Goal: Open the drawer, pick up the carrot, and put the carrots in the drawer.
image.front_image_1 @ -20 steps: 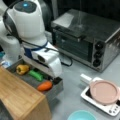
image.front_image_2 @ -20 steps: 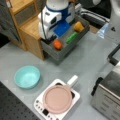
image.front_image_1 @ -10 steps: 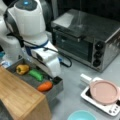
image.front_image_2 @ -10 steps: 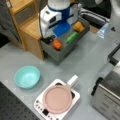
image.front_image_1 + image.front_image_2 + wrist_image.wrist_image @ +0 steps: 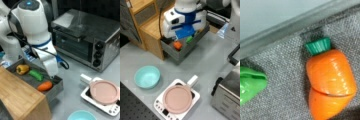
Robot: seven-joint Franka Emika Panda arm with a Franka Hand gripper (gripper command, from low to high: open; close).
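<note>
My claw hangs low over the open dark-grey rectangular drawer, just above the small orange toy carrot; cannot tell if its jaws are apart. The carrot lies free on the drawer's grey liner in the wrist view, green leaf cap up, beside the green elongated toy vegetable.

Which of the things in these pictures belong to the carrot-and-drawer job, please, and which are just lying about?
Belonging to the job:
- the drawer, pulled open
- the carrot, lying in the drawer
- the gripper, just above the drawer beside the carrot

Just lying about:
- yellow pepper and green vegetable, also in the drawer
- toaster oven
- pink pan
- teal bowl
</note>
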